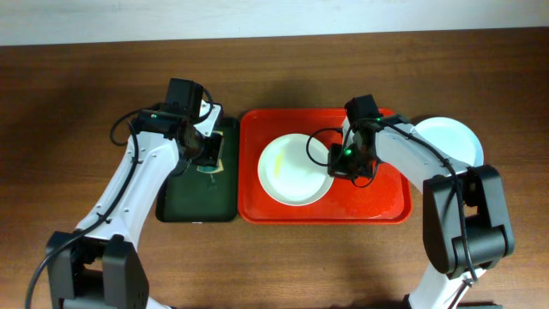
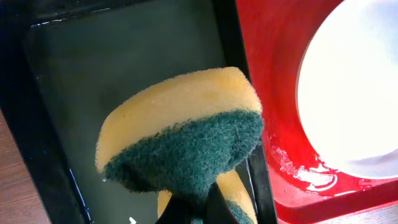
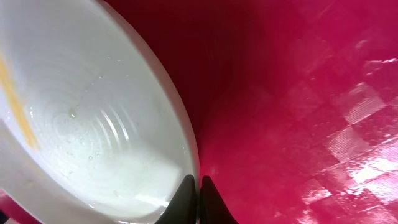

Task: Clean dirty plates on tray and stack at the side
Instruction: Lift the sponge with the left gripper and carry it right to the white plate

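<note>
A pale plate [image 1: 292, 172] with a yellow smear [image 3: 18, 106] lies in the red tray [image 1: 377, 202]. My right gripper [image 1: 345, 165] is at the plate's right rim. In the right wrist view its jaws [image 3: 199, 186] stand shut on the rim of the plate [image 3: 93, 106], one finger inside and one over the tray [image 3: 298, 93]. My left gripper [image 1: 210, 165] hangs over the dark green tray [image 1: 193, 202], shut on a yellow and green sponge [image 2: 180, 124]. From the left wrist the plate [image 2: 354, 81] and the red tray [image 2: 267, 50] show at the right.
Another pale plate [image 1: 450, 137] lies on the wooden table just right of the red tray, partly under my right arm. The dark green tray [image 2: 124, 56] looks wet. The red tray's floor shows wet patches.
</note>
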You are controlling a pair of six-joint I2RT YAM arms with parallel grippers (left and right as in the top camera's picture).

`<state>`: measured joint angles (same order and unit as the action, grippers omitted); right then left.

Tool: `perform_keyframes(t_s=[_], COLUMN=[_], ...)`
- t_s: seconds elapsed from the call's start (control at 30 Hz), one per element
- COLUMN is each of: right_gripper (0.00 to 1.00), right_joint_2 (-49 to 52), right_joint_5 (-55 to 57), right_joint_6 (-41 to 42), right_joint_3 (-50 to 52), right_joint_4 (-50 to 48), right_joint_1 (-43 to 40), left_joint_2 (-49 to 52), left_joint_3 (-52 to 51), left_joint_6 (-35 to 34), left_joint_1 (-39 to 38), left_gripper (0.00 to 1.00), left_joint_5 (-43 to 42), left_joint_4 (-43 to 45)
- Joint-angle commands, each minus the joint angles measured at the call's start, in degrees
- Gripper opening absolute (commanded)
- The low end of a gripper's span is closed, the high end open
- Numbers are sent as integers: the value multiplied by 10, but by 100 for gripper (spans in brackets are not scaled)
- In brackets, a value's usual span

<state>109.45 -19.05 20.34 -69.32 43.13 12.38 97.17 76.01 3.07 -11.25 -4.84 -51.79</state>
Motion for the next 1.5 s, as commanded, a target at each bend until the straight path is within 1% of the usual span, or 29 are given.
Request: perform_keyframes(t_s=[0.0,0.1,0.17,0.23,0.47,0.53,0.6,0.67,0.8,0.93,1.03,1.2,1.37,1.4,1.47], right_gripper=[4,6,28,32,30,22,20,13,4,4,4,4,4,4,4], right_joint_2=[-1,-1,-1,-1,-1,-1,-1,-1,-1,-1,-1,-1,-1,-1,-1], right_joint_5=[-16,-16,-15,-13,19,19,19,19,17,14,-19,-22,-22,-22,-22], right_joint_6=[-4,-4,-4,-4,-4,-4,-4,-4,-4,-3,-3,-3,-3,-3,-3], right_joint_3=[-8,-8,-8,-8,-8,-8,-8,-8,-8,-7,-7,-7,-7,-7,-7], right_joint_4=[-1,-1,-2,-7,-23,-23,-23,-23,-21,-13,-10,-10,-10,-10,-12], right_joint_1=[1,1,1,1,1,1,1,1,1,1,1,1,1,1,1], left_joint_2=[0,0,0,0,0,0,0,0,0,0,0,5,33,42,65], left_joint_3=[-14,-15,-15,-15,-15,-15,-15,-15,-15,-15,-15,-15,-14,-9,31], left_joint_6=[11,11,11,11,11,11,11,11,6,6,3,-2,-16,-22,-39], left_joint_1=[-1,-1,-1,-1,-1,-1,-1,-1,-1,-1,-1,-1,-1,-1,-1], left_gripper=[0,0,0,0,0,0,0,0,0,0,0,0,0,0,0], left_joint_5=[6,6,6,6,6,6,6,5,6,5,6,6,7,12,26], left_joint_4=[2,4,4,4,4,5,5,5,5,6,6,8,8,4,-35])
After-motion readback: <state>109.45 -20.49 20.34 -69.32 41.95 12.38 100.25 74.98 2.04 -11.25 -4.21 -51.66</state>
